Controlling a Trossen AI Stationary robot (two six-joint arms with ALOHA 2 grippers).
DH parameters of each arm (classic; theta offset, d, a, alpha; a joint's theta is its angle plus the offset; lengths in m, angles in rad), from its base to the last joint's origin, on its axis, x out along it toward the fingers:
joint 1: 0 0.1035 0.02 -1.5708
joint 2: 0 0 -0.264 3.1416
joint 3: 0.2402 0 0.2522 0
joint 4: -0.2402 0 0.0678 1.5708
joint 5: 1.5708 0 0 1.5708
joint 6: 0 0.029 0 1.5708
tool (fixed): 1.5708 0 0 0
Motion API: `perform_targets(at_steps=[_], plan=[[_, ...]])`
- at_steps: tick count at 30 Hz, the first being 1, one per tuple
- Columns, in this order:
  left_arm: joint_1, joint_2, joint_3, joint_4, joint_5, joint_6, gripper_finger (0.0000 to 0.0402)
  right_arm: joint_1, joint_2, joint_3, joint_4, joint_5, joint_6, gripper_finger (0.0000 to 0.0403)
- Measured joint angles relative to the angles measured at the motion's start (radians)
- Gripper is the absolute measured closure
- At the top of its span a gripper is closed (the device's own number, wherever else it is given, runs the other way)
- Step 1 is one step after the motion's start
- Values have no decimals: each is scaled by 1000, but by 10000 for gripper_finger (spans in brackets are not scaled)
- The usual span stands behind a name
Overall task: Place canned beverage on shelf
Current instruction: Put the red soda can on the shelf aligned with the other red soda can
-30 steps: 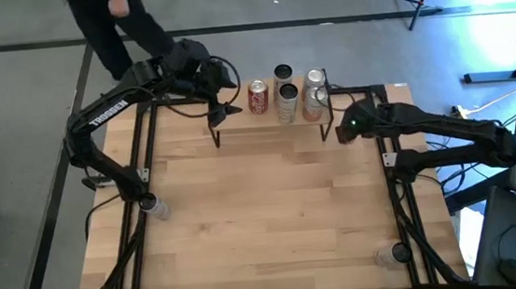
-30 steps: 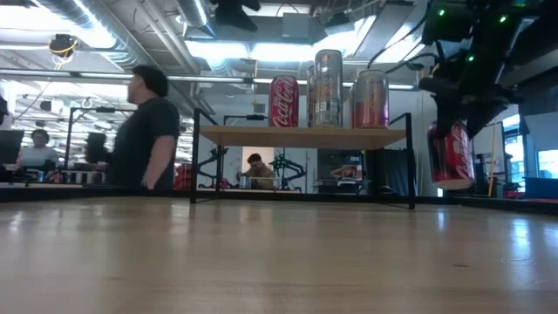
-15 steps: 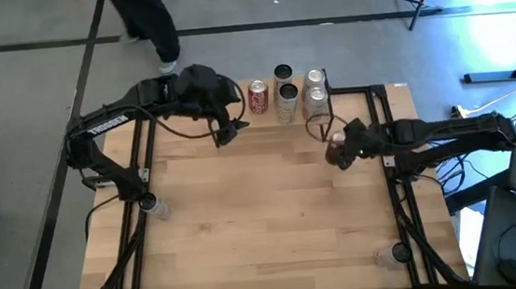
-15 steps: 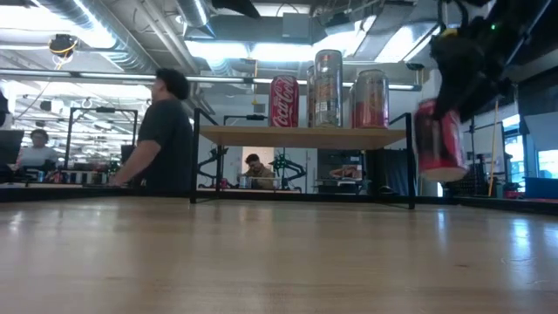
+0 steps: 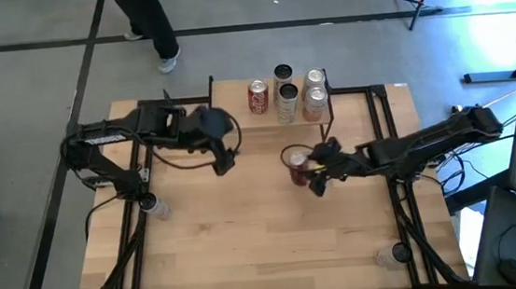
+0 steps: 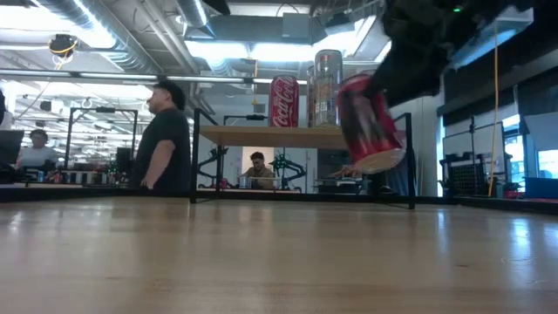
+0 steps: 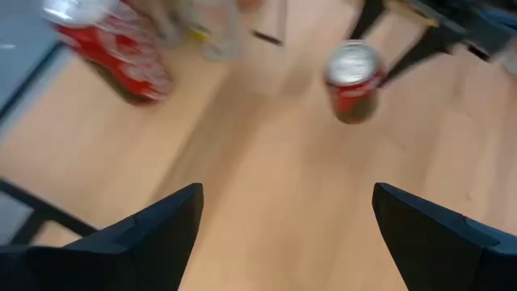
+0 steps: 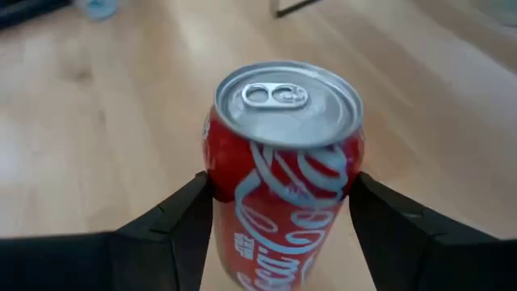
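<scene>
Right now the red can (image 8: 281, 170) sits clamped between the two fingers (image 8: 174, 222) of the right gripper (image 5: 311, 172), which press on its opposite sides just below the silver lid. It is held up off the table (image 5: 248, 248): in the low view the can (image 6: 370, 122) hangs tilted in the air, its base roughly level with the board of the shelf (image 6: 301, 136) and in front of that board's right part. From above, the can (image 5: 297, 166) is over the middle of the table, a little toward the far edge and the right side, clear of the shelf's legs.

On the shelf, at the table's far edge, stand another red can (image 5: 258, 97) and four more cans (image 5: 285, 102) beside it, all upright and close together.

Across from the right arm, the left gripper (image 5: 224, 161) hovers over the table left of centre, near the shelf's left legs, with its fingers (image 7: 153, 230) spread wide and nothing between them. Its wrist view shows the held can (image 7: 353, 73) farther off above bare wood.

Beyond the far edge, a person (image 6: 166, 139) stands on the floor, seen behind the shelf's left side in the low view.
</scene>
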Motion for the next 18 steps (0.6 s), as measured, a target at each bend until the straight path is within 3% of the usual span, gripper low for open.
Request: perform_targets(at_steps=[5, 11, 18], plan=[[-64, -54, -134, 39, 45, -6, 53, -1, 154, 94, 36, 2, -66, 180], [-108, -223, -436, 229, 51, -4, 53, -9, 311, 209, 34, -2, -88, 229], [-112, -370, -653, 353, 94, -5, 53, -8, 377, 277, 31, -43, -61, 259]])
